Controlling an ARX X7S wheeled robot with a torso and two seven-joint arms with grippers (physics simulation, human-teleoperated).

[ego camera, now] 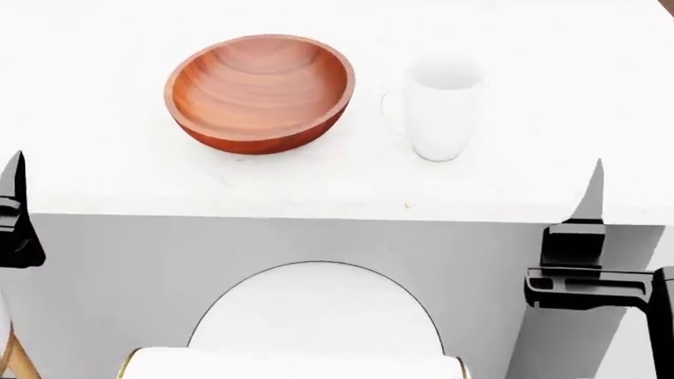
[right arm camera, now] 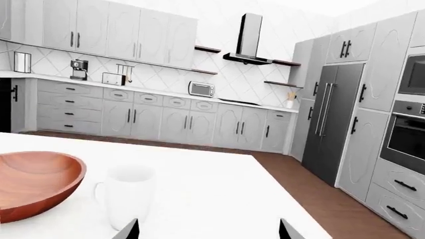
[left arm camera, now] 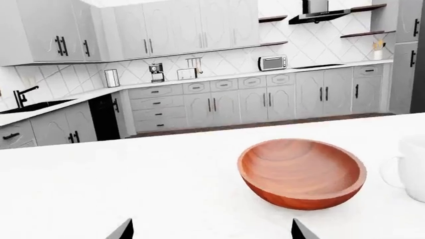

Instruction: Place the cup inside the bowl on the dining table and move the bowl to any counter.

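Note:
The reddish-brown wooden bowl [ego camera: 258, 91] stands upright on the white dining table [ego camera: 126, 181], near its front edge. The white cup [ego camera: 443, 106] stands upright just right of the bowl and apart from it, with its handle towards the bowl. My left gripper [left arm camera: 212, 230] is open and empty, low in front of the table, with the bowl [left arm camera: 302, 172] ahead and to its right. My right gripper [right arm camera: 209, 230] is open and empty, with the cup [right arm camera: 129, 199] just ahead on its left and the bowl [right arm camera: 33, 181] beyond it. In the head view both grippers sit at the table's front edge, far out to either side.
The marble-topped counter [left arm camera: 219, 78] over grey cabinets runs along the far wall, with a sink [left arm camera: 27, 103], a toaster and a microwave [left arm camera: 272, 62] on it. A tall fridge [right arm camera: 332, 124] and a wall oven [right arm camera: 405, 139] stand to the right. Brown floor lies between table and counter.

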